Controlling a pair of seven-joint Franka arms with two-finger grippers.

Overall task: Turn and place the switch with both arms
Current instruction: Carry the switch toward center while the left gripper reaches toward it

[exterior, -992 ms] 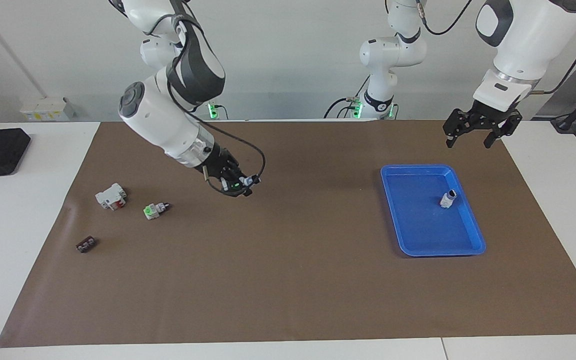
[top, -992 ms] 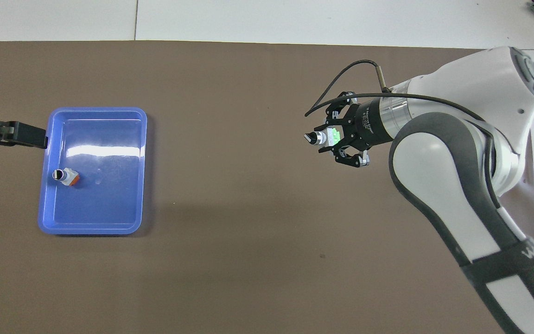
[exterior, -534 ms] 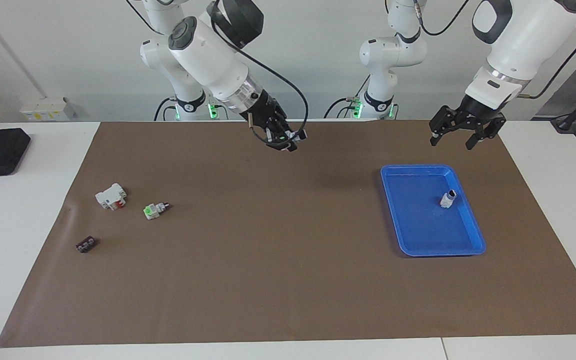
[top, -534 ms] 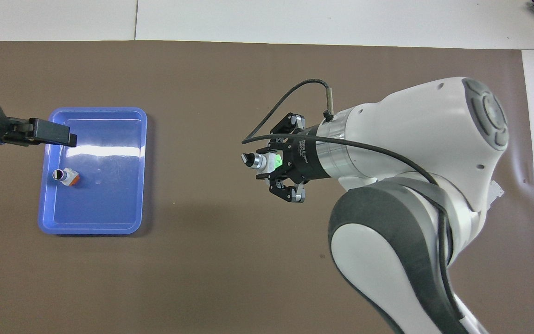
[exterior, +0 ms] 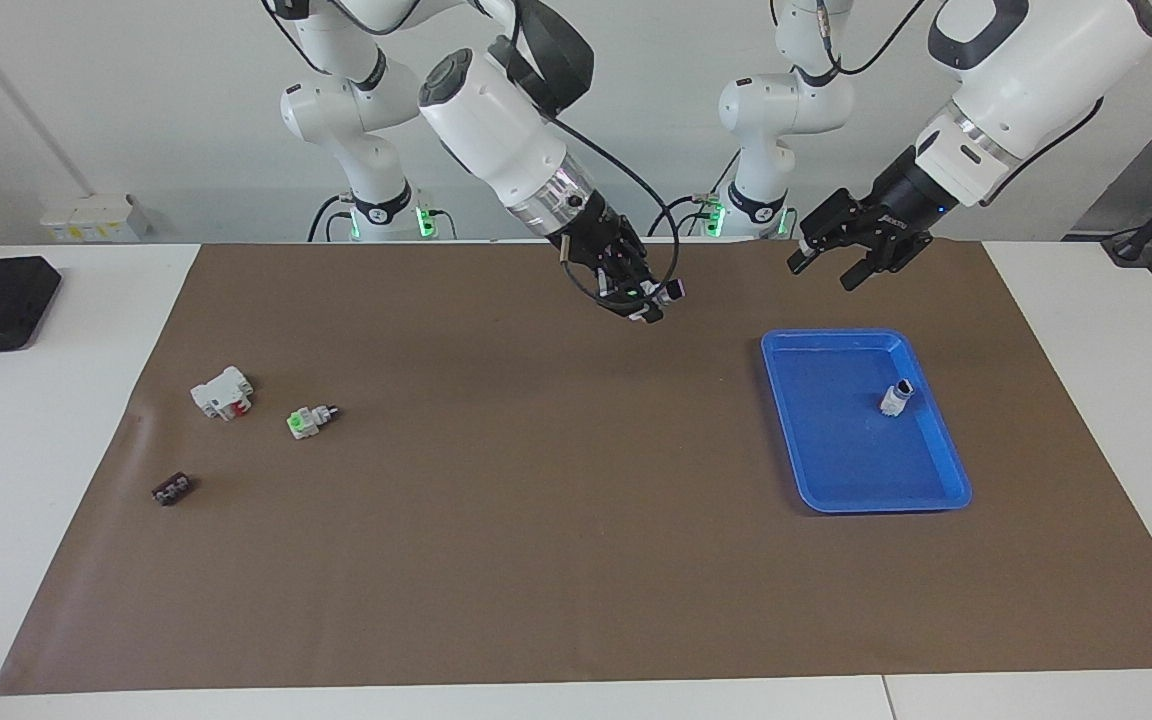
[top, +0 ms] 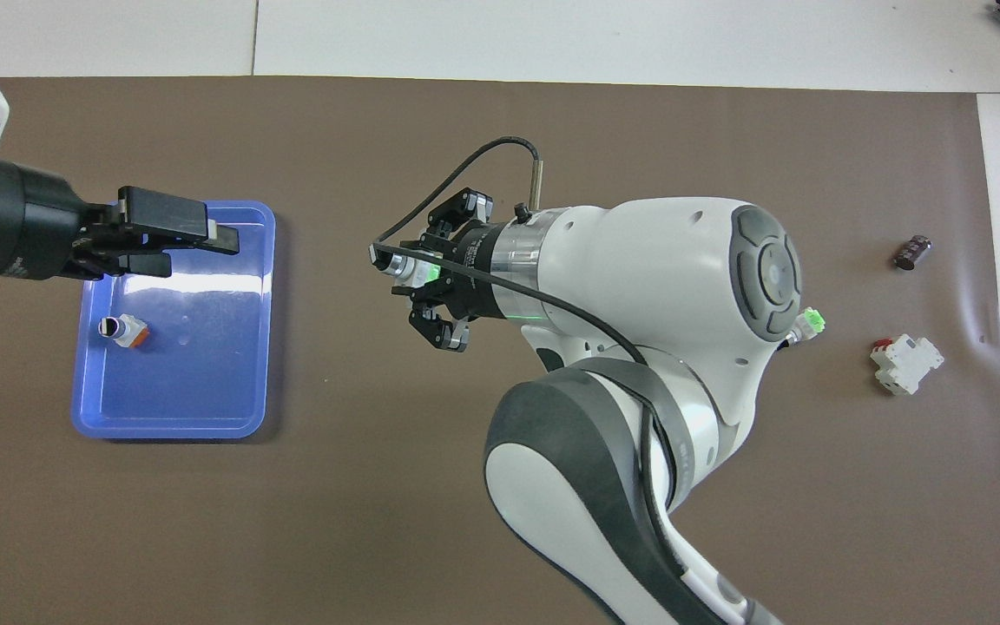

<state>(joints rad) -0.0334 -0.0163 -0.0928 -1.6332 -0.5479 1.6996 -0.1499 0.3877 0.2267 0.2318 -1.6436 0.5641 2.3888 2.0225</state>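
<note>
My right gripper (exterior: 648, 300) (top: 409, 273) is shut on a switch (exterior: 669, 291) (top: 389, 263) and holds it in the air over the middle of the brown mat. Its green block sits between the fingers and its black-and-silver end points toward the left arm's end. My left gripper (exterior: 824, 272) (top: 200, 250) is open and tilted toward the held switch, over the blue tray's (exterior: 866, 495) (top: 170, 427) corner. A second green switch (exterior: 310, 420) (top: 810, 324) lies on the mat toward the right arm's end, partly hidden by the right arm in the overhead view.
In the tray lies a small white part with an orange side (exterior: 896, 397) (top: 124, 330). A white-and-red block (exterior: 223, 392) (top: 905, 365) and a tiny black strip (exterior: 172, 489) (top: 912, 252) lie on the mat at the right arm's end.
The right gripper has lifted and carried the switch from the right arm's end toward the tray. The left gripper has swung in toward the middle and tilted to face it.
</note>
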